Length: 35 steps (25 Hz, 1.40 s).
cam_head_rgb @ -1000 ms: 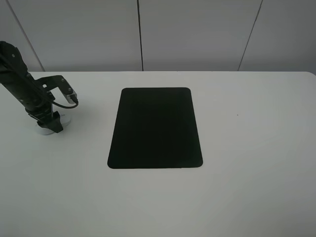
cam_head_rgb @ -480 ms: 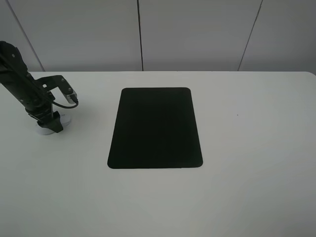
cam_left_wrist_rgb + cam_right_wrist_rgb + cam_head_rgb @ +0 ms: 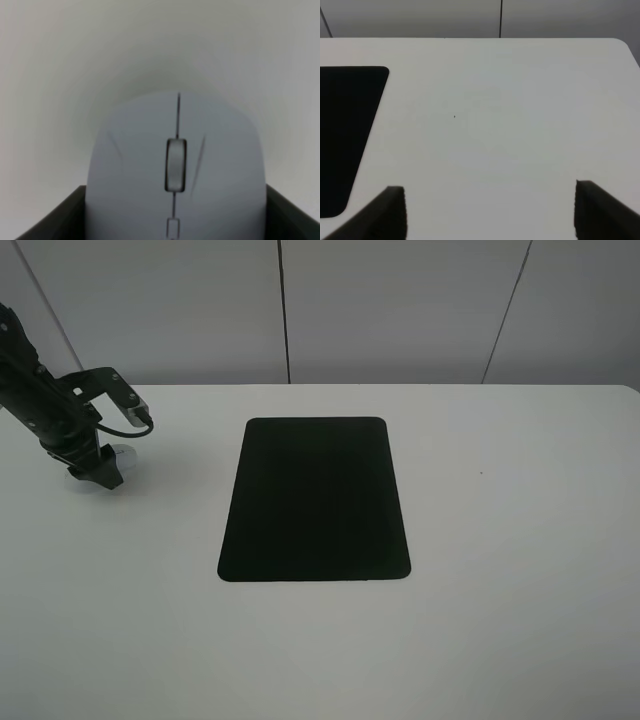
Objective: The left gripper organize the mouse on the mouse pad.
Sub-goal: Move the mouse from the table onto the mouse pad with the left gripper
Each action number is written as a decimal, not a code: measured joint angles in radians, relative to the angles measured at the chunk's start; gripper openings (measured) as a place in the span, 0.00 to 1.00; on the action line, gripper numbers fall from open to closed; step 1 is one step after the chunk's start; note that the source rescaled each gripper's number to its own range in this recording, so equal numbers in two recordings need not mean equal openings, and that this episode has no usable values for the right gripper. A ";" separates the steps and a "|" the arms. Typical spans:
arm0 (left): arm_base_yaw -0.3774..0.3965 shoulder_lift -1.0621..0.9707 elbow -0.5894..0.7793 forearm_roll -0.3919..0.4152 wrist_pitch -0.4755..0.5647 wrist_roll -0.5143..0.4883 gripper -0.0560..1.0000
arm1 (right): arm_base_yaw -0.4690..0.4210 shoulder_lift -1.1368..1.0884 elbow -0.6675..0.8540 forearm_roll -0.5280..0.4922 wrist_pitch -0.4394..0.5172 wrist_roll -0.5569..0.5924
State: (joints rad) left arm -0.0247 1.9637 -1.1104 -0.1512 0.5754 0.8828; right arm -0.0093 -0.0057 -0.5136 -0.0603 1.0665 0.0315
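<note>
The white mouse (image 3: 176, 165), with its grey scroll wheel, fills the left wrist view between two dark fingers (image 3: 55, 220). My left gripper (image 3: 97, 474) is shut on the mouse (image 3: 121, 454) at the table's far left, well to the left of the black mouse pad (image 3: 315, 500). Only small white parts of the mouse show around the black fingers from above. I cannot tell whether it still touches the table. The pad lies flat at the table's middle with nothing on it. My right gripper (image 3: 490, 215) is open over bare table, to the right of the pad's corner (image 3: 345, 135).
The white table (image 3: 500, 540) reaches a grey panelled wall (image 3: 400, 310) at the back. A loose black cable (image 3: 125, 425) loops off the left arm. The right arm is out of the high view.
The left arm has shifted a little back and to the left in the high view, carrying the mouse with it. The pad has not moved.
</note>
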 joint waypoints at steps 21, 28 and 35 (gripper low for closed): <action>-0.214 -0.019 -0.171 0.097 0.216 -0.941 0.05 | 0.000 0.000 0.000 -0.001 0.000 0.000; -0.307 -0.018 -0.215 0.097 0.215 -1.108 0.05 | 0.000 0.000 0.000 -0.002 0.000 0.000; -0.418 0.046 -0.310 0.079 0.223 -1.182 0.05 | 0.000 0.000 0.000 -0.002 0.000 0.000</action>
State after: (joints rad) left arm -0.4429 2.0094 -1.4209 -0.0721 0.7986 -0.2988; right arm -0.0093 -0.0057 -0.5136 -0.0622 1.0665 0.0315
